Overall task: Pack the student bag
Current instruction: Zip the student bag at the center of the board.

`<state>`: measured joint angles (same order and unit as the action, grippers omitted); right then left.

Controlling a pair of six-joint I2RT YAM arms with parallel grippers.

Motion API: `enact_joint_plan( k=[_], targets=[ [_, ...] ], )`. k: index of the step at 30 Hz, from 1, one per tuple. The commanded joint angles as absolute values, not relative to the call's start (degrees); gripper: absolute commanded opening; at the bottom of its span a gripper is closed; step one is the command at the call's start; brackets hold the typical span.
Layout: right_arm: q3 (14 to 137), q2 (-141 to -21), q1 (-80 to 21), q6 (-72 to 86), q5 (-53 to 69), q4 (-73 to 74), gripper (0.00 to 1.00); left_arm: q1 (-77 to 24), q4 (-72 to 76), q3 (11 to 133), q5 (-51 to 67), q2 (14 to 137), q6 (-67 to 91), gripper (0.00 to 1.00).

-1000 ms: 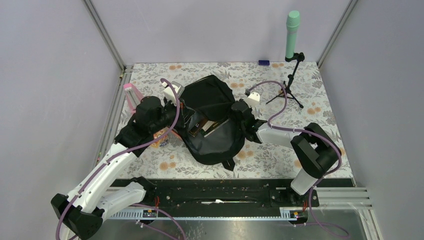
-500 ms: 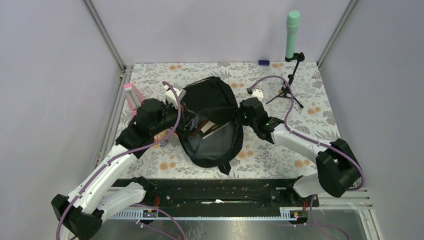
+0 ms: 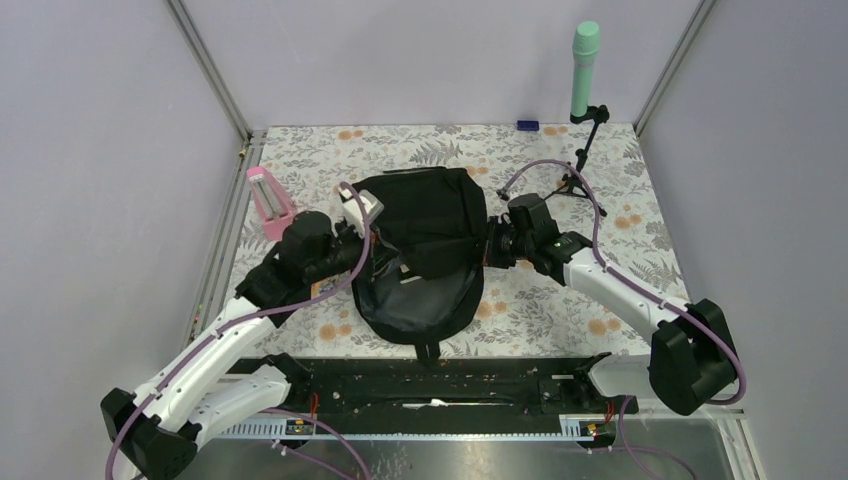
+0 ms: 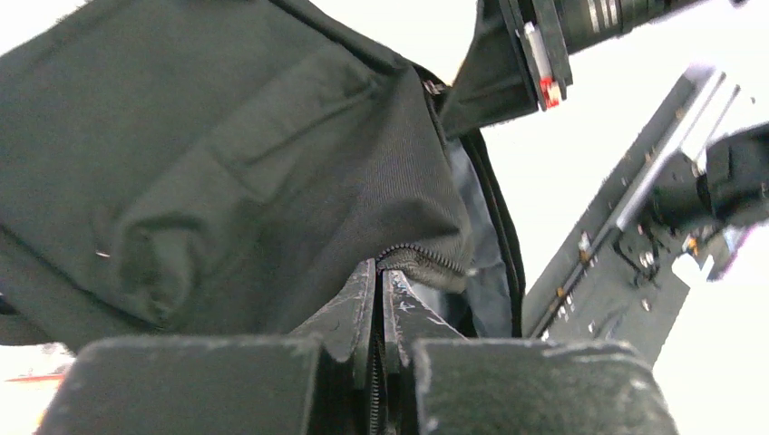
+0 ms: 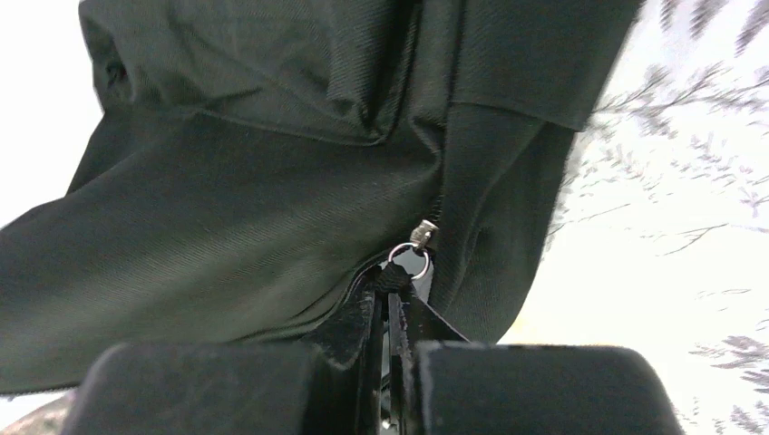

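In the top view, the student bag (image 3: pixel 430 215) is seen pulled wider and flatter than a second ago. Its upper flap is now laid over the brown items that were exposed in its mouth. Only grey lining (image 3: pixel 420 300) and a bit of the items are left showing, just ahead of the left hand (image 3: pixel 378 250). The right arm has been swung outward, its elbow carried toward the near right corner. The right hand (image 3: pixel 492 248) is set at the bag's right edge. The bag is stretched between the two hands on the floral-printed surface (image 3: pixel 300 150). A tapered pink object (image 3: pixel 266 192) is stood behind the left hand, well apart from it. A mint-green cylinder (image 3: pixel 585 60) on a thin black tripod (image 3: pixel 580 175) is stood beyond the right hand.

In the left wrist view, the left hand (image 4: pixel 381 272) is pressed together, and a fold of the bag's zipped edge is pinched between its scuffed black fingers (image 4: pixel 340 313). Finely ribbed zip teeth are curled over the fingertips. Above them the soft black fabric (image 4: pixel 227 154) is bulged and creased, with smoother grey lining to the right.

In the right wrist view, the right hand (image 5: pixel 388 294) is likewise pressed together. The black tab of the zip pull (image 5: pixel 392 276) is pinched at its tips. A small metal ring (image 5: pixel 408 258) and the slider are hung just above the tips. Twill-woven black cloth (image 5: pixel 227 217) is draped around them, and the leaf-patterned surface is blurred to the right.
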<state>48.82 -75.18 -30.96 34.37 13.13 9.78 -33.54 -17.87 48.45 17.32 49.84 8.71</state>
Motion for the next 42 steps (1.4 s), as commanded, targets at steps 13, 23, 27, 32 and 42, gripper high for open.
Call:
enact_joint_plan(
  k=[13,23,27,32,42],
  targets=[
    [41.63,-59.53,-31.20,37.62,27.96,17.98,0.00,-41.22,-20.31,52.63,20.59,47.33,16.16,0.86],
    [32.00,-54.29,-31.18,40.54,29.84,9.00,0.00,-43.89,-4.59,58.62,25.57,63.04,31.03,0.95],
    [30.33,-53.98,-31.20,39.90,28.78,8.51,0.00,-48.35,-0.92,59.89,28.22,61.37,26.76,0.99],
    [30.32,-54.25,-31.20,38.81,28.22,8.46,0.00,-48.94,-19.80,67.12,28.90,58.55,16.17,0.99],
    [30.74,-54.81,-31.20,37.52,29.57,8.49,0.00,-48.95,-34.38,68.06,16.26,53.75,15.16,0.99]
  ],
)
